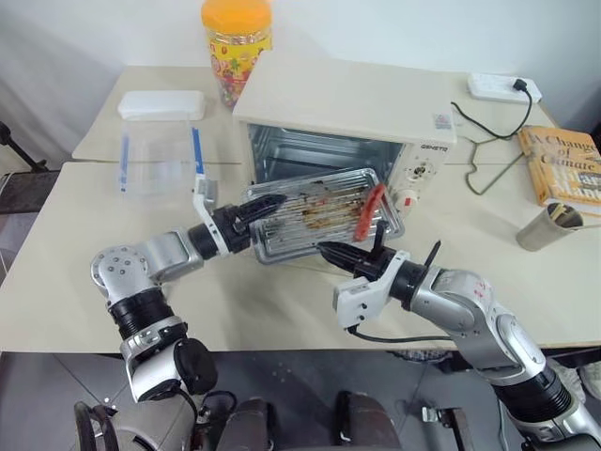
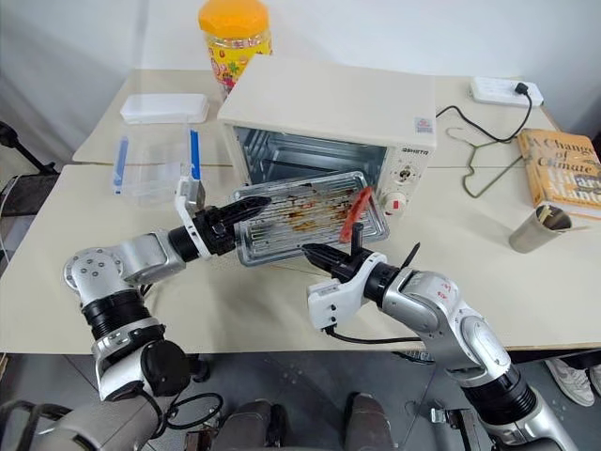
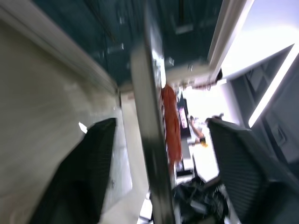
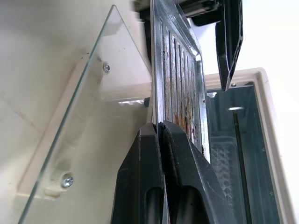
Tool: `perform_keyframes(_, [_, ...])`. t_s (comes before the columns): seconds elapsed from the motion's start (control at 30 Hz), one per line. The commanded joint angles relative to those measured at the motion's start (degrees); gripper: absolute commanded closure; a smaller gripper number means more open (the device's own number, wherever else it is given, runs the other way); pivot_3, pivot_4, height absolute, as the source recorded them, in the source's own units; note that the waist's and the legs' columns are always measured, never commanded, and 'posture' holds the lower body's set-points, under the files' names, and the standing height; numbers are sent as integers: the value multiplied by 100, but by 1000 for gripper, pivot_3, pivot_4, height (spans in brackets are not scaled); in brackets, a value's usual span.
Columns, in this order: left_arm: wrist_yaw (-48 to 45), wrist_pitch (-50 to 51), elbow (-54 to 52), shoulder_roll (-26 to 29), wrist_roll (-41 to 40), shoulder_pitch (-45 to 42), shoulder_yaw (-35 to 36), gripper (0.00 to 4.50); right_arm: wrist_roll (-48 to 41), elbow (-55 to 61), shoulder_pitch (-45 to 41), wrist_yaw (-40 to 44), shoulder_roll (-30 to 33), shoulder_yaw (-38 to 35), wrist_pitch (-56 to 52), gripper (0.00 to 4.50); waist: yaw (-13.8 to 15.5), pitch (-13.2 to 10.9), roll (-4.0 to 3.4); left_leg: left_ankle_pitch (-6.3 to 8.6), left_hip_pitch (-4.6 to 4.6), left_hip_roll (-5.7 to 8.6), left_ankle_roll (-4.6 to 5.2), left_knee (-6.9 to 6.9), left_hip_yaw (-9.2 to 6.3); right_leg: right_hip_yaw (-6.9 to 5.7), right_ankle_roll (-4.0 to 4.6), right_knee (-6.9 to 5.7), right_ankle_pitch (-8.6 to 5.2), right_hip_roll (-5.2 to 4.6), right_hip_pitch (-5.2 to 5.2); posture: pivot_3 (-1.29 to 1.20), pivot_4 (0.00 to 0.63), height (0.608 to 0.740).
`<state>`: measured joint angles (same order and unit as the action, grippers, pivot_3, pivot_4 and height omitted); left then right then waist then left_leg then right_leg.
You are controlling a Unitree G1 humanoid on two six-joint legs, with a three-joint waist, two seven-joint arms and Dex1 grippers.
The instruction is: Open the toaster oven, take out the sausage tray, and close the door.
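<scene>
Right wrist view shows the right gripper (image 4: 159,128) clamped tight on the sausage tray (image 1: 324,214), held outside the toaster oven (image 1: 352,117); the left gripper (image 1: 258,209), half-open at the top of the frame, straddles its rim for support.

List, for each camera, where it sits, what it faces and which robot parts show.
Head stereo pair: looks down over both arms at the cream-white toaster oven and ribbed silver sausage tray.
Left wrist: looks along the left gripper, its fingers either side of the tray's edge.
Right wrist: looks along the right gripper, fingers pinching the tray rim, above the glass door.
Shared: every view shows the tray.
</scene>
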<state>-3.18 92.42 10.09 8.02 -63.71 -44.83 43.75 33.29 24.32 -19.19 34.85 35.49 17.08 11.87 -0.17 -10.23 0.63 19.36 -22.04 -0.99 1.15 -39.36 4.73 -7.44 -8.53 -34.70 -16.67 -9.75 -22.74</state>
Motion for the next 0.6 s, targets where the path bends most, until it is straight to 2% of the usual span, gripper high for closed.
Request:
perform_keyframes(0.03, [584,8,169,47,-748,-20,93,2704,-183,214,-21,52,46,-197,57,4500,8,0,0,0,0,2,0,0,-4,1,0,1,0,0,1,0,150,740])
perform_keyframes(0.23, [1342,8,511,265,-1893,154,-53,4465,-314,94,-106,104,88,-214,182,4500,8,1,1,0,0,6,0,-6,-20,1,0,2,0,0,12,0,150,740])
perform_keyframes(0.37, [2072,-381,468,318,-3133,515,-342,4465,-664,-96,-209,222,129,-311,203,4500,5,1,1,0,3,5,-1,-7,-23,3,0,1,0,0,14,0,150,740])
perform_keyframes(0.47, [2676,-1129,325,450,-4544,921,-905,4465,-1191,-126,-178,371,86,-408,92,4500,4,1,1,0,4,5,-1,-7,-31,6,0,-2,0,0,16,0,150,740])
perform_keyframes(0.6, [2797,-1663,-100,583,-4929,1328,-1109,4500,-1765,-159,-73,465,17,-644,-199,3378,16,1,1,0,4,11,-1,-14,-45,21,0,-2,0,0,26,0,150,740])
